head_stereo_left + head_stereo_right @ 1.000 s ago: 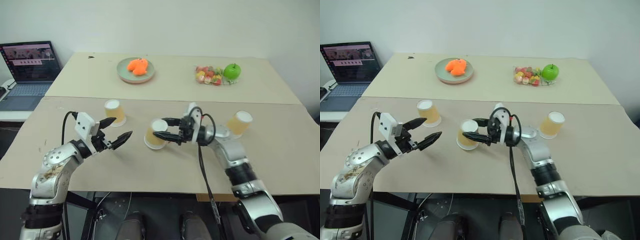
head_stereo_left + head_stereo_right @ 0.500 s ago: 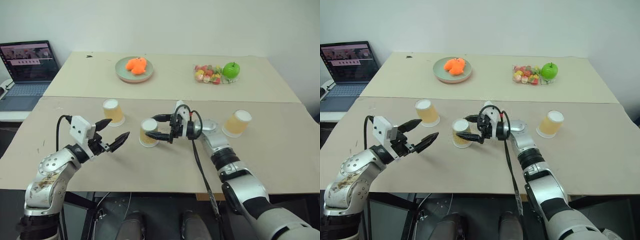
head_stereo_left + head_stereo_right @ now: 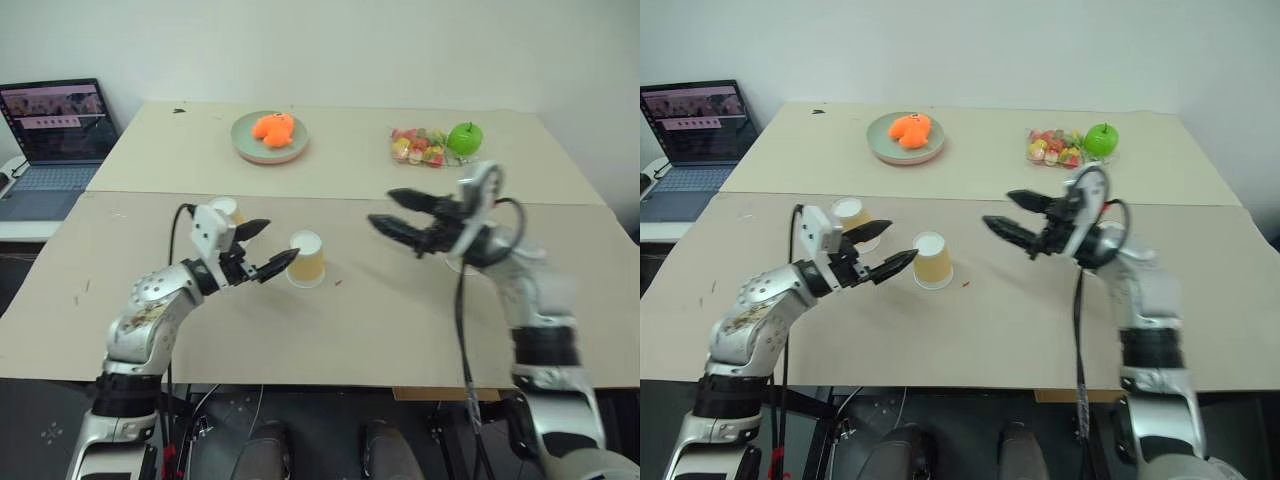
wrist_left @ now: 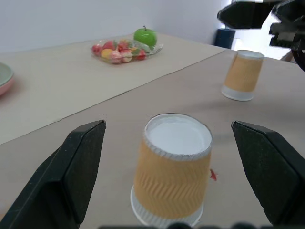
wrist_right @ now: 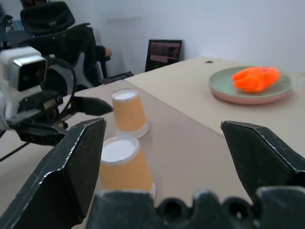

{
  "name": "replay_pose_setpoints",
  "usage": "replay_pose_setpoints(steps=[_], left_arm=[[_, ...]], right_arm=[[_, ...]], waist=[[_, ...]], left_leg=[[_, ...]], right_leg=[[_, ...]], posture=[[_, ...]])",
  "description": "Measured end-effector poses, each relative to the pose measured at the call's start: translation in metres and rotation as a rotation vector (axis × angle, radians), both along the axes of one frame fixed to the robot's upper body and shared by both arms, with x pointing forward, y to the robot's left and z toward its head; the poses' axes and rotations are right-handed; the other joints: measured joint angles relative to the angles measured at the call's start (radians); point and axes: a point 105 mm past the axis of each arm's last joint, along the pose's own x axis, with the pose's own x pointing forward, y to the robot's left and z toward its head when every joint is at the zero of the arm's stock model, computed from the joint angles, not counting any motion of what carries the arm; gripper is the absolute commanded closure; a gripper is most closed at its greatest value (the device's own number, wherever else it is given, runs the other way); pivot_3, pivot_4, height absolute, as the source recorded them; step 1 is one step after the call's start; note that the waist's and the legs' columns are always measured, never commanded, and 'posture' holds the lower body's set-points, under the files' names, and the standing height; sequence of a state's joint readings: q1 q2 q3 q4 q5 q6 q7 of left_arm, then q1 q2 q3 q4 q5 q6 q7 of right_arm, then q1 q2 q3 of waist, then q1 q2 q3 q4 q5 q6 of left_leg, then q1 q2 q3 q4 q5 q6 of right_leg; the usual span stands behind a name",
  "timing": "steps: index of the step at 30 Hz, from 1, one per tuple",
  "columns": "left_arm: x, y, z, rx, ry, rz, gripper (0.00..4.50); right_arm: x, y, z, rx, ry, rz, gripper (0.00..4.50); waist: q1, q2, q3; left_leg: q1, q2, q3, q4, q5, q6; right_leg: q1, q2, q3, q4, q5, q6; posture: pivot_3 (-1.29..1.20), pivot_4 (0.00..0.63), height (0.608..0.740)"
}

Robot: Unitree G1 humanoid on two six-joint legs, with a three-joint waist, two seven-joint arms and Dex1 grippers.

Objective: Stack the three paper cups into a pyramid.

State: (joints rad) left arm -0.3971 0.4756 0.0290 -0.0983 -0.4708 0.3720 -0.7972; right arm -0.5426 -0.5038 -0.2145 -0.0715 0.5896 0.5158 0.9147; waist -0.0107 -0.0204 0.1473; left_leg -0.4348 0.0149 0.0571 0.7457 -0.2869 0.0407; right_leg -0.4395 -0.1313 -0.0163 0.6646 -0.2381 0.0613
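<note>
1. On the table (image 3: 330, 330), the right gripper (image 3: 405, 222) hangs spread and empty, above the surface.
2. The left gripper (image 3: 262, 252), spread, flanks the middle cup (image 3: 306, 259); a clumsy closing could topple it.
3. The other cups (image 3: 852, 215) (image 4: 243, 75) stand apart, unstacked.

Three tapered paper cups, tan-orange ribbed sides with white rim and white base, all stand upside down on the counter (image 3: 350, 330), wide rim down and white base up. None is stacked. The middle cup (image 3: 307, 259) stands upright near the counter's centre. The left cup (image 3: 850, 213) stands just behind and to the left of it, close by but apart, as the right wrist view shows. The right cup (image 4: 243, 75) stands well apart, off to the right, and also rests squarely on its rim.
</note>
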Motion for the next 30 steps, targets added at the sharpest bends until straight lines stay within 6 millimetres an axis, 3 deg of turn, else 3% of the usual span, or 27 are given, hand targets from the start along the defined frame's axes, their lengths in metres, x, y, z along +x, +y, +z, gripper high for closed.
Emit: replay_pose_setpoints(steps=[5,9,12,18,24,30], left_arm=[[-0.001,-0.022,0.011,0.02,-0.029,-0.122,0.0],[-0.004,-0.039,0.036,0.018,-0.105,-0.214,0.0],[-0.009,-0.047,0.05,0.001,-0.138,-0.271,0.0],[-0.017,-0.061,0.051,0.026,-0.144,-0.374,0.0],[-0.023,-0.072,0.042,0.061,-0.123,-0.442,0.0],[-0.024,-0.073,0.04,0.07,-0.119,-0.451,0.0]], right_arm=[[-0.019,-0.051,0.009,0.064,-0.019,-0.289,0.01],[-0.035,-0.097,0.018,0.064,-0.067,-0.534,0.01],[-0.042,-0.122,-0.002,0.031,-0.018,-0.672,0.01],[-0.045,-0.17,-0.074,-0.134,0.121,-0.931,0.01],[-0.03,-0.168,-0.101,-0.175,0.155,-0.906,0.01],[-0.006,-0.157,-0.1,-0.159,0.137,-0.841,0.01]], waist=[[0.007,0.0,0.0],[0.015,-0.001,0.0],[0.019,-0.001,0.0],[0.015,-0.001,0.001],[-0.001,0.001,0.001],[-0.002,0.001,0.001]], left_leg=[[0.001,0.0,0.001,0.001,0.0,0.0],[0.001,0.0,0.001,0.001,0.0,0.001],[0.001,0.0,0.001,0.001,0.0,0.001],[0.004,0.0,0.003,0.001,0.0,0.001],[0.004,0.0,0.002,0.001,0.0,0.001],[0.004,0.0,0.002,0.0,0.0,0.001]], right_leg=[[0.001,0.0,0.001,0.0,0.001,0.001],[0.001,0.001,0.001,-0.001,0.001,0.002],[0.001,0.001,0.002,-0.001,0.001,0.002],[0.003,0.001,0.004,0.0,0.001,0.002],[0.003,0.002,0.005,0.0,0.001,0.002],[0.003,0.002,0.004,0.0,0.001,0.002]], posture=[[0.0,0.15,0.676],[0.0,0.15,0.676],[0.0,0.15,0.676],[0.0,0.15,0.676],[0.0,0.15,0.676],[0.0,0.15,0.676]])
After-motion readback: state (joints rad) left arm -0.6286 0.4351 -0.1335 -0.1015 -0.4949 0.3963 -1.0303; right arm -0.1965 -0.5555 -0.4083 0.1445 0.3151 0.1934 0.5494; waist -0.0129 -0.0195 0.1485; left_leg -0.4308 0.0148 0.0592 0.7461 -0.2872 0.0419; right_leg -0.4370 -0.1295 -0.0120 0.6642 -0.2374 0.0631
